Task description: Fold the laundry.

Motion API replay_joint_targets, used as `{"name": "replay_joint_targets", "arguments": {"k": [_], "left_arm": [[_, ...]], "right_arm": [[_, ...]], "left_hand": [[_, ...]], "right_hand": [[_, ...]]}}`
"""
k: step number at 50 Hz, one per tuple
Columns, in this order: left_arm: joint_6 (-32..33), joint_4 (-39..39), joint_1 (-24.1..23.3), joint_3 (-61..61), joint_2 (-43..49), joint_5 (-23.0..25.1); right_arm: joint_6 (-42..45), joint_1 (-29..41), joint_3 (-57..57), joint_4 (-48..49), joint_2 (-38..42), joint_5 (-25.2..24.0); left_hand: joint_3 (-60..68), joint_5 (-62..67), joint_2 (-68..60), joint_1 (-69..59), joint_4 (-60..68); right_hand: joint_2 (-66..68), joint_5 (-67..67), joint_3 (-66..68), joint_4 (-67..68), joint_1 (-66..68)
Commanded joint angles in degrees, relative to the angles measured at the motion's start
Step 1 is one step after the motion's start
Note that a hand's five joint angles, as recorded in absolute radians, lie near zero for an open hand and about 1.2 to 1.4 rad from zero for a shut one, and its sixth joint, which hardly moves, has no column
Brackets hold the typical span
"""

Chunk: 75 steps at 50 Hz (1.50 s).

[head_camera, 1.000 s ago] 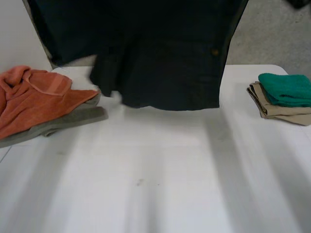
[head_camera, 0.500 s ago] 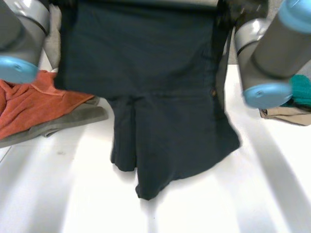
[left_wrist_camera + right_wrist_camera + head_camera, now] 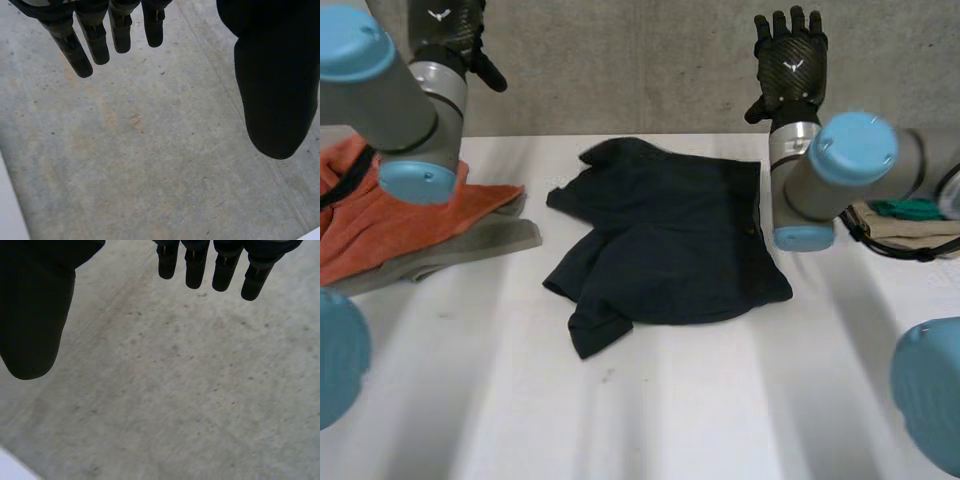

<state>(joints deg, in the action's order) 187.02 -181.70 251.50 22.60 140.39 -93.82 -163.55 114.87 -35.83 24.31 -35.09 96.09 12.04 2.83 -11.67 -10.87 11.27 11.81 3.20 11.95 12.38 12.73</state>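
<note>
The dark garment [image 3: 670, 240] lies in a loose heap in the middle of the desk [image 3: 720, 410], and both hands are raised well above it, beyond its far edge. Any next move has to come down and toward the near side to reach it. The left hand [image 3: 445, 30] is released, its fingers [image 3: 95, 40] straight with nothing between them and the thumb. The right hand [image 3: 790, 60] is the same, fingers [image 3: 222, 265] spread and empty.

The garment is not flat. Its right edge runs fairly straight from far to near, while the left side is bunched, with a flap folded under at the near-left corner. I'd guess it needs spreading before any fold. The right arm hangs just beside that straight edge, so the right hand looks the nearer of the two. The left hand is further out, above the bare floor, with its forearm over the orange cloth [image 3: 380, 215].

That orange cloth sits on a grey cloth [image 3: 480, 248] at the left, close to the garment's bunched side but apart from it. A folded green piece [image 3: 910, 208] on a tan one [image 3: 905, 230] lies to the right — half hidden behind the right arm. Nothing sits on the garment itself.
</note>
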Motion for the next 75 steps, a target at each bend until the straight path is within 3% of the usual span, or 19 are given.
{"name": "replay_joint_targets", "arguments": {"k": [1, 8, 12, 16, 24, 31, 35, 39, 49, 54, 55, 56, 58, 62, 66, 69, 70, 75], "left_arm": [[0.72, 6.25, -0.57, 18.66, -14.5, 0.39], [-0.07, 14.87, -1.28, 36.17, -25.42, 3.82], [-2.08, 19.09, -1.36, 47.76, -30.51, 6.45], [-5.6, 20.68, -1.54, 55.33, -32.02, 9.61], [-9.91, 20.6, -2.24, 62.82, -29.92, 14.54], [-12.11, 18.84, -3.91, 62.56, -24.91, 14.37], [-12.9, 16.91, -5.06, 61.68, -22.71, 13.58], [-12.73, 15.24, -6.64, 60.54, -21.04, 12.62], [-13.08, 14.97, -10.94, 53.52, -14.36, 8.92], [-12.91, 14.97, -12.7, 49.91, -11.55, 5.94], [-12.91, 14.53, -13.05, 48.95, -11.11, 4.28], [-12.82, 14.27, -13.14, 48.42, -10.93, 3.31], [-12.38, 14.0, -13.41, 47.45, -11.01, 1.2], [-8.52, 15.05, -13.32, 46.39, -13.12, -3.03], [0.35, 19.79, -13.41, 48.49, -19.0, -4.17], [11.06, 24.71, -13.58, 52.27, -25.24, -2.95], [18.31, 28.21, -14.1, 55.06, -28.21, -2.07], [36.37, 35.61, -17.0, 63.52, -35.26, 0.22]], "right_arm": [[-0.28, -3.07, -6.86, -20.39, -10.33, -11.6], [3.93, -6.5, -15.92, -34.66, -17.73, -19.44], [7.53, -8.35, -22.6, -40.12, -20.54, -21.82], [11.92, -10.19, -31.28, -42.23, -21.95, -24.71], [13.87, -11.78, -41.76, -31.71, -21.08, -27.71], [13.52, -11.34, -45.55, -23.35, -18.79, -27.71], [13.17, -11.07, -45.99, -18.87, -16.95, -27.27], [12.38, -10.99, -46.08, -15.79, -16.15, -26.92], [9.12, -11.25, -50.03, -12.97, -21.68, -25.78], [9.3, -11.6, -52.58, -13.41, -25.9, -26.04], [9.39, -11.6, -53.63, -13.41, -26.95, -26.13], [9.56, -11.6, -54.16, -13.32, -27.4, -25.96], [10.0, -11.69, -54.87, -13.41, -28.45, -25.78], [12.89, -12.22, -56.18, -14.9, -31.26, -26.13], [18.52, -12.92, -57.33, -21.3, -35.56, -26.13], [24.31, -13.71, -57.51, -30.96, -39.34, -25.87], [26.07, -13.88, -57.42, -34.2, -40.22, -25.87], [40.31, -16.69, -57.94, -59.78, -43.75, -26.04]], "left_hand": [[-2.04, -2.83, 1.67, 0.87, -1.27], [-0.84, -1.63, 0.47, -0.33, -0.07], [13.78, 12.99, -14.15, -14.95, 14.55], [18.35, 17.56, -18.72, -19.52, 19.12], [21.05, 20.26, -21.42, -22.22, 21.82], [19.37, 18.58, -19.74, -20.53, 20.14], [18.86, 18.08, -19.24, -20.03, 19.63], [16.0, 15.21, -16.37, -17.17, 16.77], [19.69, 18.9, -20.06, -20.86, 20.46], [45.55, 44.76, -45.92, -46.72, 46.32], [61.76, 60.97, -62.13, -62.93, 62.53], [67.9, 67.11, -68.27, -69.07, 68.67], [67.96, 67.17, -68.33, -69.13, 68.73], [67.96, 67.17, -68.33, -69.13, 68.73], [67.96, 67.17, -68.33, -69.13, 68.73], [67.96, 67.17, -68.33, -69.13, 68.73], [67.96, 67.17, -68.33, -69.13, 68.73], [67.96, 67.17, -68.33, -69.13, 68.73]], "right_hand": [[-1.81, -3.2, -1.95, -2.38, -2.73], [-1.81, -3.2, -1.95, -2.38, -2.73], [-1.81, -3.2, -1.95, -2.38, -2.73], [7.57, 6.18, 7.43, 7.0, 6.65], [21.39, 20.0, 21.25, 20.81, 20.47], [27.79, 26.4, 27.65, 27.22, 26.88], [41.72, 40.33, 41.58, 41.15, 40.8], [68.11, 66.72, 67.97, 67.54, 67.19], [68.19, 66.8, 68.05, 67.62, 67.27], [68.19, 66.8, 68.05, 67.62, 67.27], [68.19, 66.8, 68.05, 67.62, 67.27], [68.19, 66.8, 68.05, 67.62, 67.27], [68.19, 66.8, 68.05, 67.62, 67.27], [68.19, 66.8, 68.05, 67.62, 67.27], [68.19, 66.8, 68.05, 67.62, 67.27], [68.19, 66.8, 68.05, 67.62, 67.27], [68.19, 66.8, 68.05, 67.62, 67.27], [68.19, 66.8, 68.05, 67.62, 67.27]]}}
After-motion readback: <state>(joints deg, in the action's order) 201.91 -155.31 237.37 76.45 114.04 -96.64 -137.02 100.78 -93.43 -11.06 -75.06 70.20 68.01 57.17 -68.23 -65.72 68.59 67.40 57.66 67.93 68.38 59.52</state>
